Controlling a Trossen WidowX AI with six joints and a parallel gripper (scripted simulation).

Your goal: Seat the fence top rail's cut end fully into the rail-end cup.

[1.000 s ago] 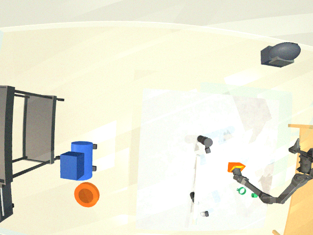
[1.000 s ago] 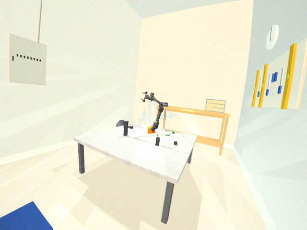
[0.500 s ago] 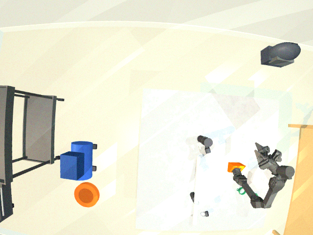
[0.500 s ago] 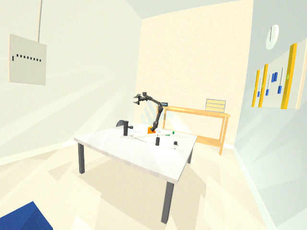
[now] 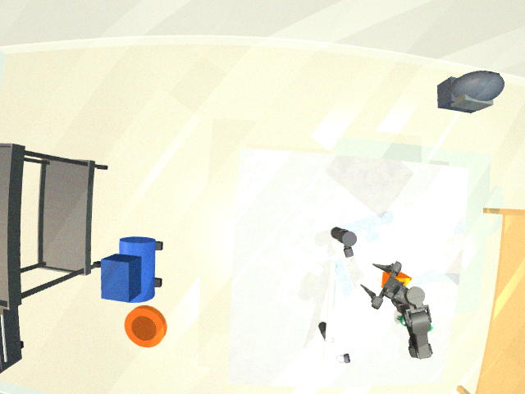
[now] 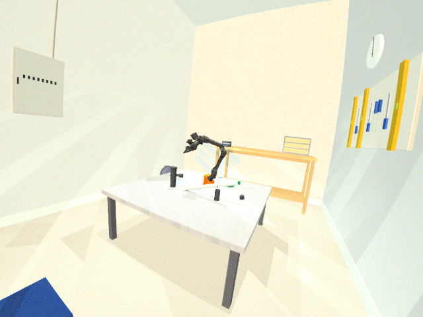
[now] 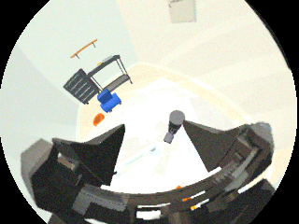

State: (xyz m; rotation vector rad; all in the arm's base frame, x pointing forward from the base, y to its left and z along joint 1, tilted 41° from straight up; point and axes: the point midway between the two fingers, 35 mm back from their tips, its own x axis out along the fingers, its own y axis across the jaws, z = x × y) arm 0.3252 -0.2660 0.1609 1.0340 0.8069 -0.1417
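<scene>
The big dark post stands upright. The rail-end cup sticks out from its upper part. The white rail crosses the top of the short dark post; the loop cap is too small to make out. The rail's end by the big post is apart from the cup and looks lower than it. My gripper is wide open and empty, high above the table, clear of rail and post.
An orange block is at the arm's base. Green parts lie near the arm. A small dark and white piece lies beyond the short post. A wooden bench stands behind the table.
</scene>
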